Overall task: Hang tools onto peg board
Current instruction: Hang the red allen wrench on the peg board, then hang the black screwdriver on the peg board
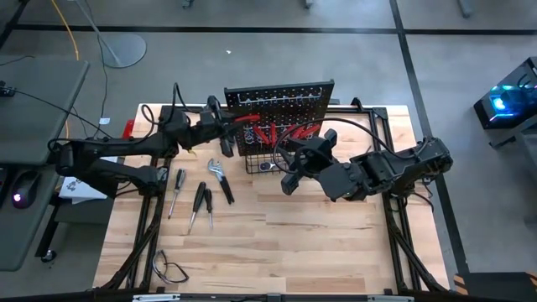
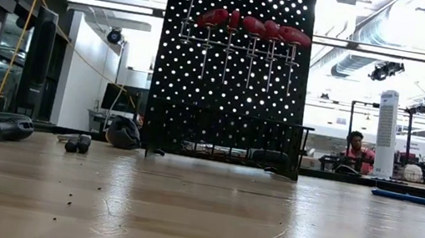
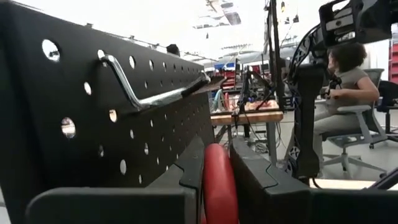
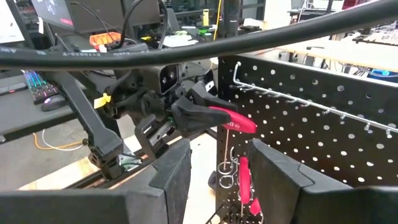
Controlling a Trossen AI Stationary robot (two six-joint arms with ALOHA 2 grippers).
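The black peg board [image 1: 281, 96] stands upright at the table's far middle, with a wire basket [image 1: 267, 155] at its base. Several red-handled screwdrivers [image 2: 252, 25] hang from its hooks. My left gripper [image 1: 225, 124] is at the board's top left corner, shut on a red-handled screwdriver [image 4: 235, 120], beside a silver hook [image 3: 146, 98]. My right gripper [image 1: 289, 174] is open and empty in front of the basket; its fingers [image 4: 168, 180] stand apart in the right wrist view. My left gripper pinches the screwdriver's red handle [image 3: 217, 186] between its two fingers. The fingers come level from the table's left. The handle's free end [image 4: 245, 124] sticks out past the fingertips toward the board. The tool stands with its shaft in a ring holder, high beside the board's top edge.
Loose tools lie on the table left of the board: black-handled screwdrivers [image 1: 200, 201], another screwdriver [image 1: 178, 186], pliers [image 1: 223, 183]. A black cable loop [image 1: 172, 270] lies at the near left. A blue tool [image 2: 416, 198] lies at the right. A person [image 3: 348, 81] sits behind the table.
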